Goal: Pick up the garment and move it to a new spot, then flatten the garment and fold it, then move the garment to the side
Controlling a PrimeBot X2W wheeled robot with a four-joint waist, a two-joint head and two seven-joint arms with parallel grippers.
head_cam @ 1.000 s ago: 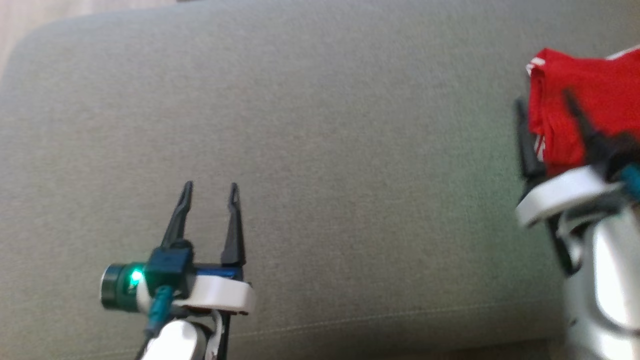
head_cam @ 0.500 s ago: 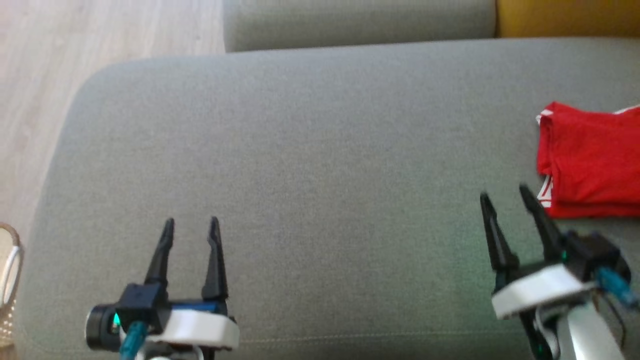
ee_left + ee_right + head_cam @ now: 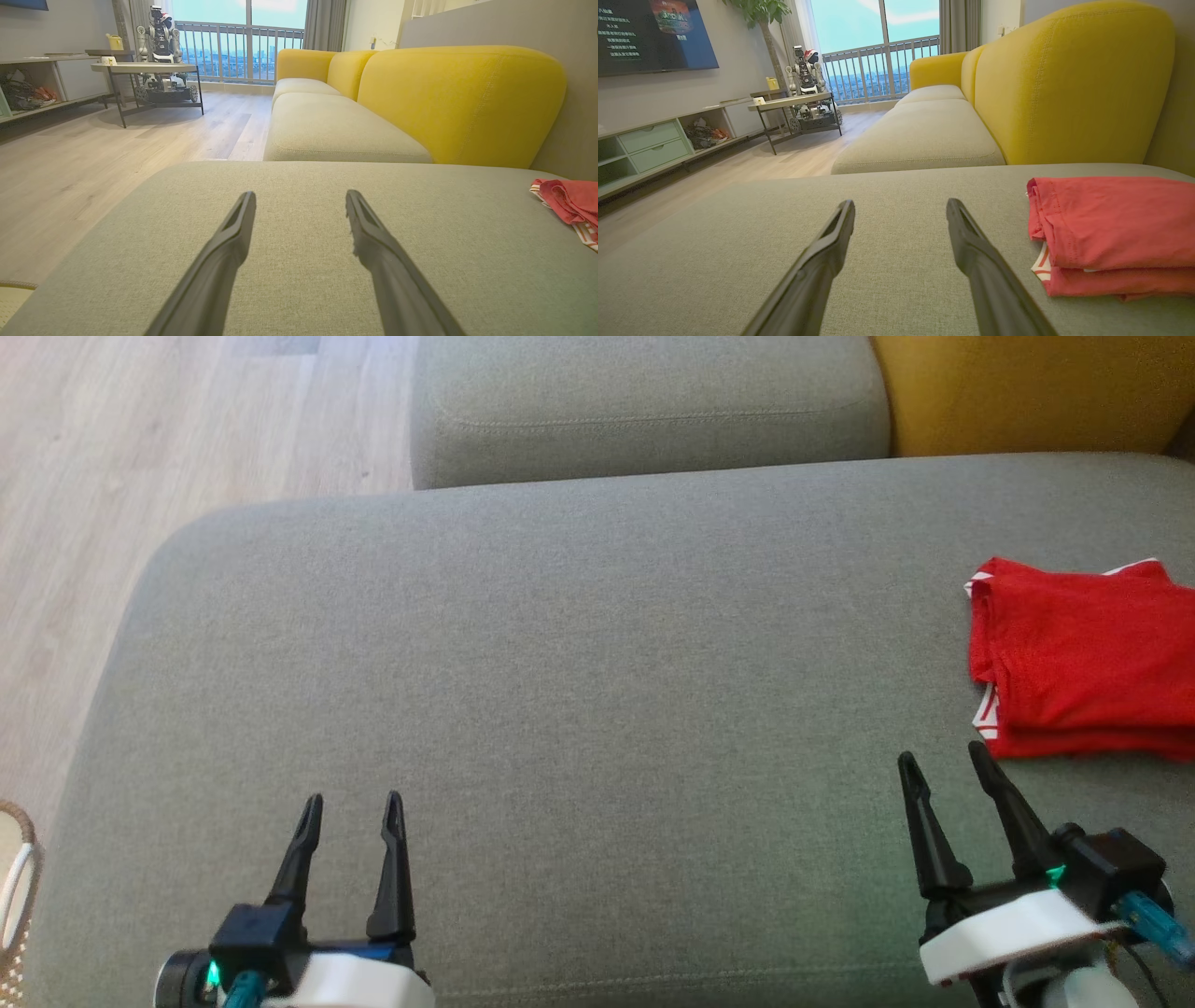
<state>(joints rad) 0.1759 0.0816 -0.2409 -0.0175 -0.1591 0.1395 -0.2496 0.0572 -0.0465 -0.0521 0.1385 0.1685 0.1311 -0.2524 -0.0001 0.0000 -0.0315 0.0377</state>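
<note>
On the cushion's [image 3: 560, 709] right side lies the folded garment [image 3: 1083, 663].

one red garment [image 3: 1083, 658], two grippers [image 3: 353, 800] [image 3: 941, 754], four dark fingers [image 3: 392, 873], one other robot [image 3: 161, 28], one table [image 3: 145, 67].

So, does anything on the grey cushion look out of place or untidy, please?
Nothing stands out. The red garment lies folded at the right side of the grey cushion, layers roughly aligned, with a little white trim peeking out at its near left corner. The left gripper and right gripper are open and clear of it.
</note>
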